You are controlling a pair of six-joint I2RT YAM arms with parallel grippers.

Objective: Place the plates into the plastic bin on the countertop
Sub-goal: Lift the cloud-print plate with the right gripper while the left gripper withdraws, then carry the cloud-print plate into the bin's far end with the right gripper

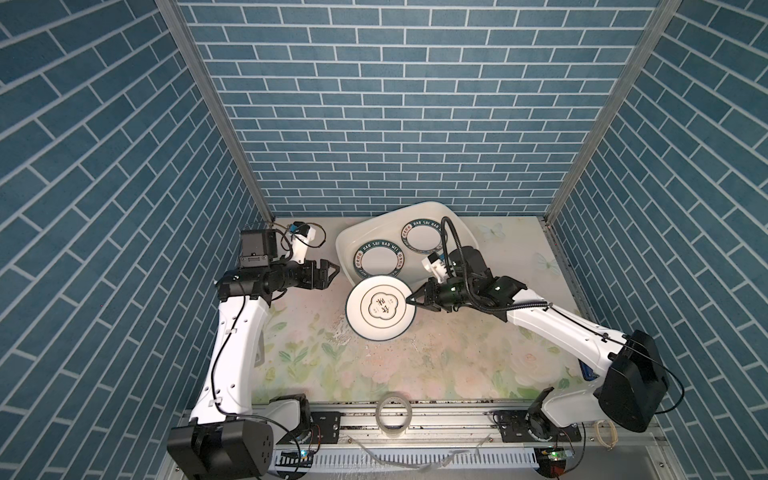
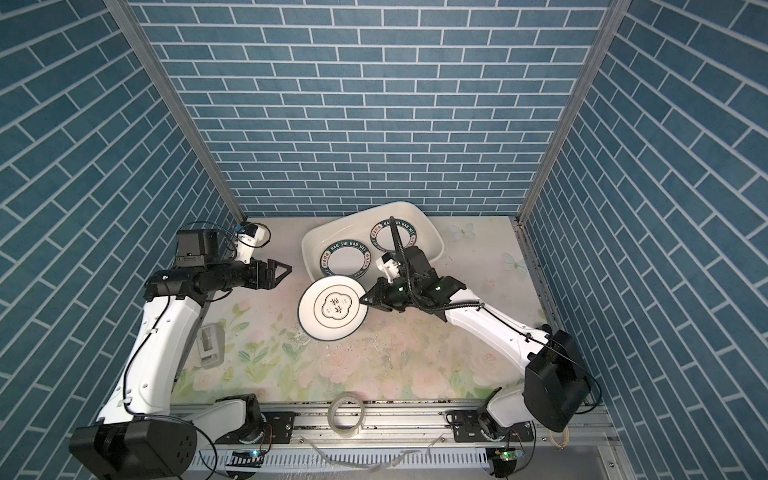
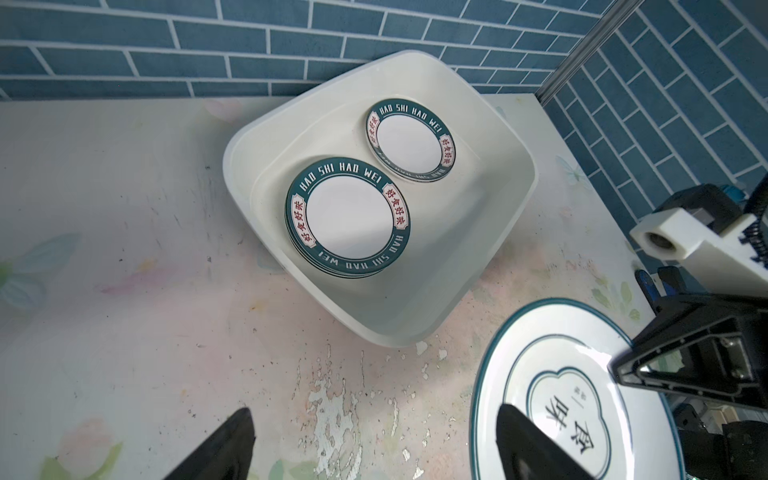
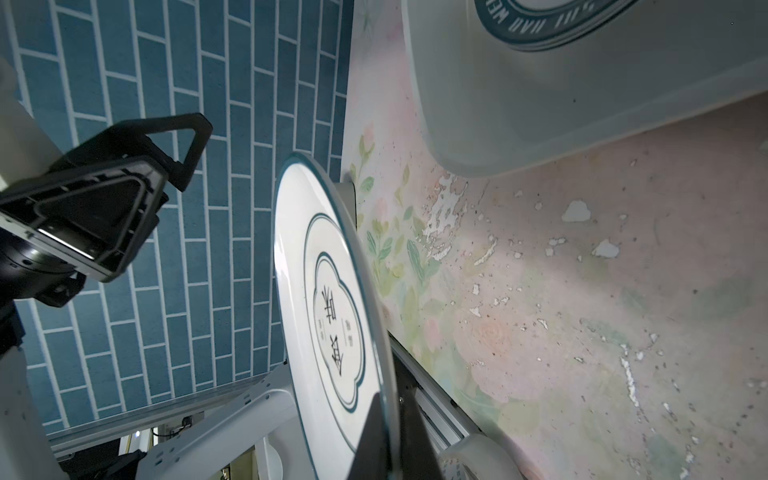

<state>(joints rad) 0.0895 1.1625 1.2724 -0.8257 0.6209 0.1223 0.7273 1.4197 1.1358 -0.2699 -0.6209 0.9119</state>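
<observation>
Blue brick walls [image 1: 374,104] enclose the scuffed floral countertop [image 1: 415,365]. The right gripper [image 1: 411,300] pinches the right rim of a flower-emblem plate [image 1: 381,309], held aloft just near of the plastic bin [image 1: 345,245], which holds two stacks of lettered plates [image 1: 378,259]. The left gripper [image 1: 333,272] hangs spread, empty. Rigid, glossy, likely breakable: a rim pinch could slip.

The plastic bin [image 3: 490,232] presents smooth, glossy white walls. The flower-emblem plate [image 1: 381,307] and the green-rimmed plates [image 3: 349,216] show a hard, glazed white face that catches highlights. The countertop [image 3: 124,332] is a matt printed covering, scuffed, speckled and flaked to bare white in patches; the wall panels [image 1: 374,104] look matt and faintly fibrous, the front rail [image 1: 436,419] is bare ribbed metal, and the tape roll [image 1: 392,395] is clear, shiny film.
</observation>
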